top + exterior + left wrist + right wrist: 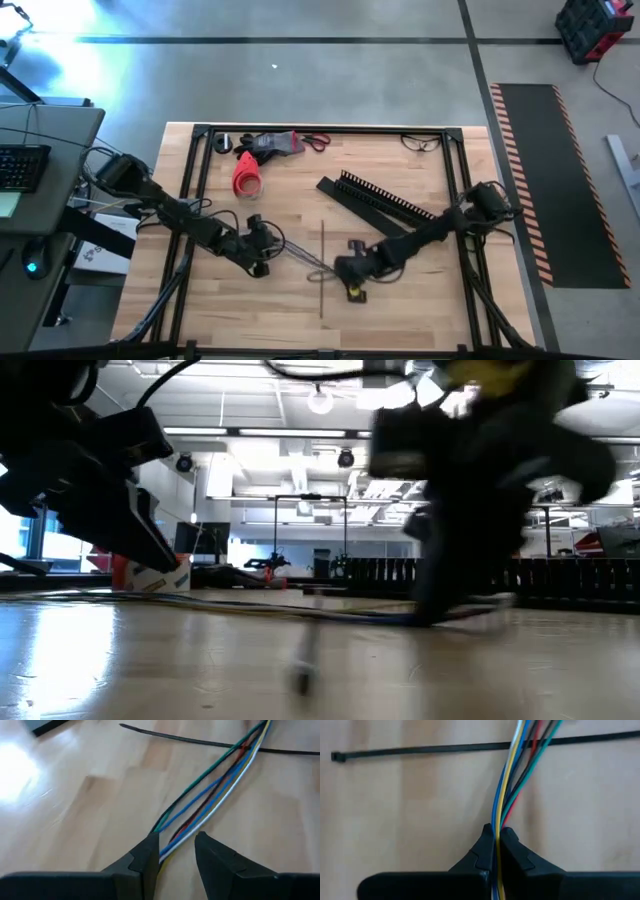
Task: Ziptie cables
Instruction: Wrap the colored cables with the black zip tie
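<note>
Both grippers work near the worktop's middle: my right gripper is clenched on the cables, my left gripper parted around them. Beyond, they cross the zip tie. Strands could slip free from the loosened left.

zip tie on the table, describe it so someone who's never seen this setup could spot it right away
On the wooden table, look between the left gripper and the right gripper, where the cables run. The zip tie is the thin black strap lying flat under them, crossing them. Unlike the coloured wires, it is one flat black strip with a small square head.
</note>
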You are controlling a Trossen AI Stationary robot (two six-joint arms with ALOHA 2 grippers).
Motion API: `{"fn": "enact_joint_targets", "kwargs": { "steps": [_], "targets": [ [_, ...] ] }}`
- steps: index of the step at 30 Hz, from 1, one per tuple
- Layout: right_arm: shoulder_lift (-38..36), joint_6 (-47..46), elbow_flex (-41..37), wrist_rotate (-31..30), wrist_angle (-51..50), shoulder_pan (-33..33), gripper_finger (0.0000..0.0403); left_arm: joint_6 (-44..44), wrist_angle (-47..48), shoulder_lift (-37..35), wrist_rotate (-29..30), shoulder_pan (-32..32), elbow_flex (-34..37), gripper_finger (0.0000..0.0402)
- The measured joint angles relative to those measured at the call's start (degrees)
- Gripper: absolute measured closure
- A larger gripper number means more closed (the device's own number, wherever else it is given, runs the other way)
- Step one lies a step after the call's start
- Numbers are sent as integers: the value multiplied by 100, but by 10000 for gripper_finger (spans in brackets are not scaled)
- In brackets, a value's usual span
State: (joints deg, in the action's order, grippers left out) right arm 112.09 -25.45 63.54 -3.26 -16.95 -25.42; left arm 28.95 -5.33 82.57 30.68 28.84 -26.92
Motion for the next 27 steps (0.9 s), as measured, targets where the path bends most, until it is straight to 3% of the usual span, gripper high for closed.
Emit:
{"fn": "enact_joint_targets", "kwargs": {
  "steps": [8, 13, 21, 27],
  "targets": [
    [-121, -407, 1, -611, -751, -728, 403, -630, -1912, 872, -126, -34, -7, 293],
    [-306, -279, -30, -1169, -827, -797, 394, -879, -2287, 1016, -12, -39, -209, 293],
    [-1287, 215, -28, -1303, -1480, -741, 298, -1166, -2294, 1033, -5, -133, -937, 293],
    [-1260, 1528, -8, -1245, -609, -1095, 241, -1429, -2293, 1136, -93, -227, -1151, 293]
  ]
}}
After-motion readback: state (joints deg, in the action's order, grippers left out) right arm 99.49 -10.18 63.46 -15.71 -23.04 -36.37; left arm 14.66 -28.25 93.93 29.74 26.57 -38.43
